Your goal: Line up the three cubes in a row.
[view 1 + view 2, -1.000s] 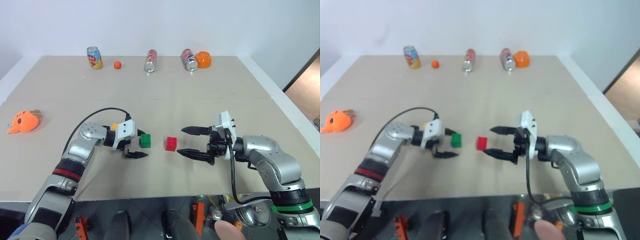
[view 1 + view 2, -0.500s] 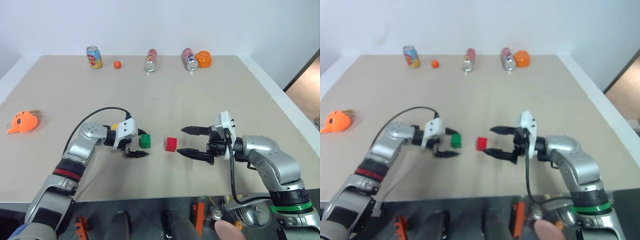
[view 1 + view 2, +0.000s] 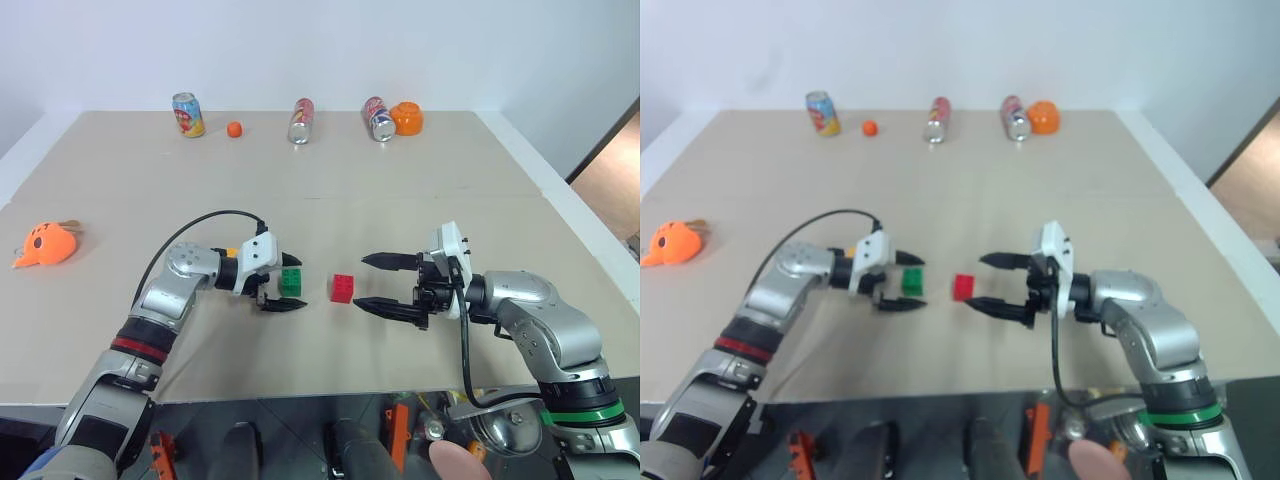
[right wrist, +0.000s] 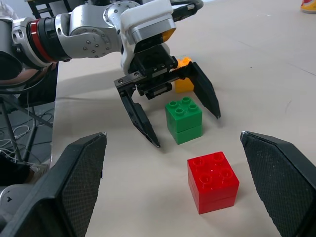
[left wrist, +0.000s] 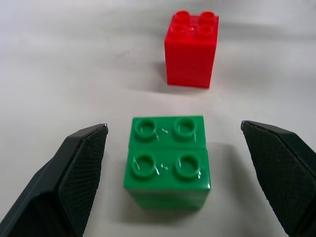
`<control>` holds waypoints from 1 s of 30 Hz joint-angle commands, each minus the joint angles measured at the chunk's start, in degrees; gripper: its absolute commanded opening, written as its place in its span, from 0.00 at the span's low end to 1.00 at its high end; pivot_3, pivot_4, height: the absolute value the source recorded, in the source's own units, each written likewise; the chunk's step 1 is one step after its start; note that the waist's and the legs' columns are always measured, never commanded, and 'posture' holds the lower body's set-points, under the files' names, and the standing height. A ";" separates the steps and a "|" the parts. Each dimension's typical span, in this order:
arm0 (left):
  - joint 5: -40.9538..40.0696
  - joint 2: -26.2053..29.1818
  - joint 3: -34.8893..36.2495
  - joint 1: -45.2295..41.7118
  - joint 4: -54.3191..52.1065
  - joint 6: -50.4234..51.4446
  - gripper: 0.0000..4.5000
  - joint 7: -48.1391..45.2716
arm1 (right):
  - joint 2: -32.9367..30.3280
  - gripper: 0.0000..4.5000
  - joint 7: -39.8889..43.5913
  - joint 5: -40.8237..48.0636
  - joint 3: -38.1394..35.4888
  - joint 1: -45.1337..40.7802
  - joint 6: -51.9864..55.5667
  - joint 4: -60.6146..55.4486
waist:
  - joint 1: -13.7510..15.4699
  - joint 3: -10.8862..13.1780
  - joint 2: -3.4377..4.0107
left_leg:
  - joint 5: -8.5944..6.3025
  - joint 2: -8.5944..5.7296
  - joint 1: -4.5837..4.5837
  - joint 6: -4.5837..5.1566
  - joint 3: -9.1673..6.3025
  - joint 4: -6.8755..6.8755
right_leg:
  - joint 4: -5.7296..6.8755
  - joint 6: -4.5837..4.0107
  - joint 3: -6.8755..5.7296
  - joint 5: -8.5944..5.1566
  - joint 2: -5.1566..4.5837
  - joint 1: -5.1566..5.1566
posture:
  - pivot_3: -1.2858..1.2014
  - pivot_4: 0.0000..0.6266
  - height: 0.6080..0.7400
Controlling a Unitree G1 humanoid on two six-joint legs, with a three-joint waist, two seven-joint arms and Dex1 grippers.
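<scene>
Straddling the green cube (image 5: 168,160), left fingers (image 5: 81,168) gape (empty); right fingers (image 3: 385,262) gape empty by the red cube.

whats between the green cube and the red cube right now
Nothing: bare tabletop separates the green cube from the red cube. The left wrist view shows the gap plainly.

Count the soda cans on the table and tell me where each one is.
3, all along the table's far edge: one upright on the left beside the small orange ball, one lying in the middle, one lying against the orange object on the right.
</scene>
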 commanded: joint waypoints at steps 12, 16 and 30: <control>-6.77 -0.76 3.05 -1.09 -10.99 8.04 1.00 1.55 | -0.27 1.00 1.19 0.40 -0.39 -1.70 -0.86 0.58 | -0.03 0.00 0.00 | 0.00 0.00 -0.01 0.00 0.00 0.01 | 0.00 0.00 0.04 0.00 0.01 0.00 | 0.52 0.24 1.00; -9.24 -1.20 4.64 -0.67 -15.17 11.70 1.00 4.09 | -0.10 1.00 1.29 -0.03 0.06 -1.63 -1.18 1.08 | -0.03 0.00 0.00 | 0.00 0.00 0.00 0.00 0.00 0.00 | 0.00 0.01 0.05 0.00 0.03 0.00 | 0.52 0.24 1.00; -12.38 2.59 22.31 -0.60 -29.15 29.59 1.00 32.56 | 1.99 1.00 -4.59 -0.02 -2.33 -3.39 -1.96 1.15 | -0.52 0.00 0.00 | 0.00 0.00 0.04 0.00 -0.01 -0.03 | 0.00 0.12 0.16 0.07 0.11 0.01 | 0.52 0.24 1.00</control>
